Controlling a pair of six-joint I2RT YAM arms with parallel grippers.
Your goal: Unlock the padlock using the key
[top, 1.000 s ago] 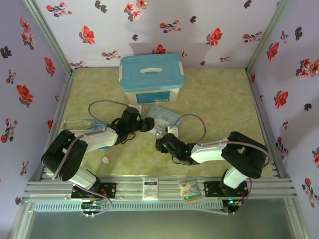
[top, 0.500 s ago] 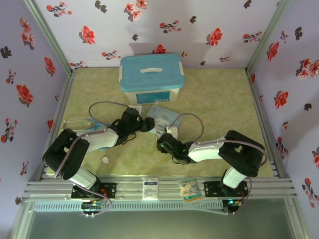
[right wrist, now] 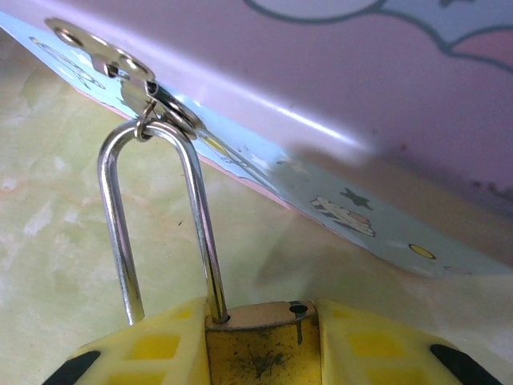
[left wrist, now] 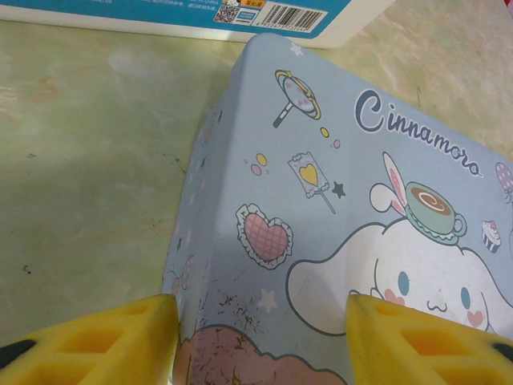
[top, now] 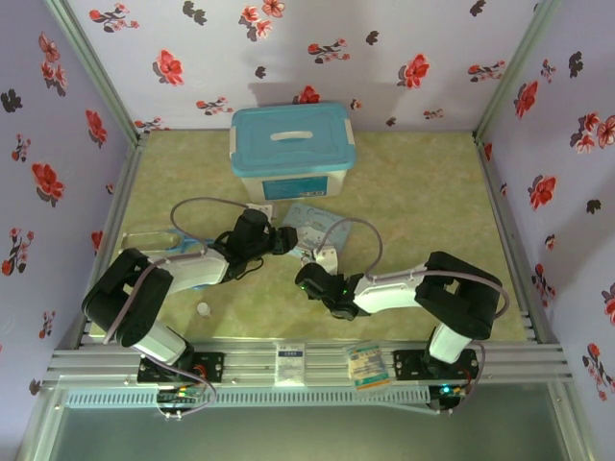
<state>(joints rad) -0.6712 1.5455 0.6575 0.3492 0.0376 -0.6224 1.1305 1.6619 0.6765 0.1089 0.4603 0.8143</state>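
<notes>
Table (left wrist: 80,160), left tool (left wrist: 260,321) — closing on tin (left wrist: 337,160), right tool (right wrist: 260,333) — padlock (right wrist: 255,359)

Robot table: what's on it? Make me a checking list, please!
Surface: green marbled tabletop.
Job's things: brass padlock, shackle hooked through the cartoon tin's hasp.
Clutter: blue-lidded box, small white round thing.
Grippers: left gripper straddles the tin's corner, closing on it; right gripper clamps the padlock body.
Cables: grey cables loop from both arms.
Surroundings: purple flowered walls, metal rail in front.
</notes>
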